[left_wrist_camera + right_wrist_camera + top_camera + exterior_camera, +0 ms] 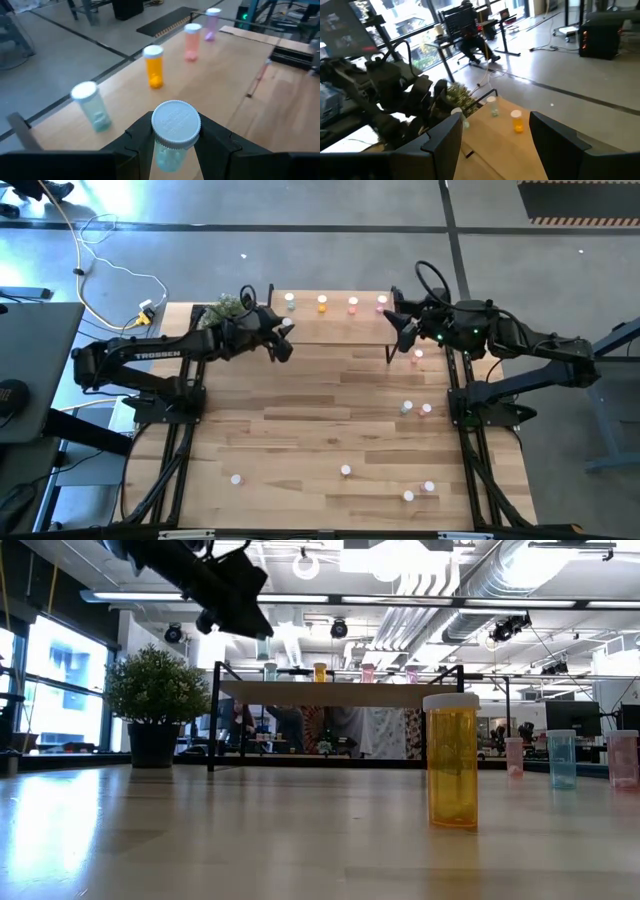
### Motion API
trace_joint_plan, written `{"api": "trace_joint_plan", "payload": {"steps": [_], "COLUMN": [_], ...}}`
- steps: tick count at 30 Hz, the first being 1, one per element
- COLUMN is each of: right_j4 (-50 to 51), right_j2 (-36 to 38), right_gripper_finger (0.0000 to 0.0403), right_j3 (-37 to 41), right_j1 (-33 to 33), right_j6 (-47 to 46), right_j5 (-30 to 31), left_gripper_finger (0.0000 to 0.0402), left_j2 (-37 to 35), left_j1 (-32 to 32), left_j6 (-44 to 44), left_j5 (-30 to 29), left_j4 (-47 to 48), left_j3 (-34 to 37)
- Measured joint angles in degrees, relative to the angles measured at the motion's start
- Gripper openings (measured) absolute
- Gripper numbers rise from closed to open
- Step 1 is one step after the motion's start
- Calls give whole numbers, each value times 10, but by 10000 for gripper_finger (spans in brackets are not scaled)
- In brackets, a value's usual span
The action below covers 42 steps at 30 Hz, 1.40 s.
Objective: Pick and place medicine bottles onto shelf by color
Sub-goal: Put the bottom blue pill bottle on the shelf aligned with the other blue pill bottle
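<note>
The shelf [335, 320] stands at the table's far edge. On it, in a row, stand a pale green bottle [92, 107], an orange one [154, 67], a red-pink one [191, 42] and a pink one [212, 22]. My left gripper [286, 332] hovers by the shelf's left end, shut on another pale green bottle [175, 125] with a white cap. My right gripper [398, 330] hangs open by the shelf's right end, nothing between its fingers [455, 145]. My left gripper pinches the green bottle's body just under the white cap [167, 152] between its two fingers [142, 140]. The fingers come from the table's left, slanting a little downward. The bottle stands roughly upright, cap up, lifted clear of table and shelf.
Several loose bottles stand on the table: two at the right [407, 408], one near the right gripper [417, 355], others toward the near edge [346, 470], [237, 478]. A potted plant [228, 306] stands left of the shelf. An orange bottle [452, 760] is close in the low view.
</note>
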<state>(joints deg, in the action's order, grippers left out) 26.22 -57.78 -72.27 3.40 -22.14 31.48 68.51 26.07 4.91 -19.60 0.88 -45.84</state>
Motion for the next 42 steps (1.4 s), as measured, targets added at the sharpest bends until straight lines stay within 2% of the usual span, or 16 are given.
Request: {"api": "trace_joint_plan", "payload": {"steps": [4,15,23,26,36,42], "right_j4": [1,1,1,4,6,7], "right_j2": [0,0,0,0,0,0], "right_gripper_finger": [223,223,223,223,223,223], "right_j3": [0,0,0,0,0,0], "right_j1": [0,0,0,0,0,0], "right_j6": [2,8,8,8,8,8], "right_j5": [14,26,26,26,26,26], "left_gripper_finger": [113,113,113,113,113,113], "left_j2": [0,24,53,60,80,80], "left_j1": [28,72,73,74,77,77], "left_j6": [-17,-31,-27,-32,-32,-40], "left_j5": [56,102,92,69,69,50], "left_j4": [-30,-46,-83,-80,-82,-81], "left_j3": [13,15,15,15,15,15]}}
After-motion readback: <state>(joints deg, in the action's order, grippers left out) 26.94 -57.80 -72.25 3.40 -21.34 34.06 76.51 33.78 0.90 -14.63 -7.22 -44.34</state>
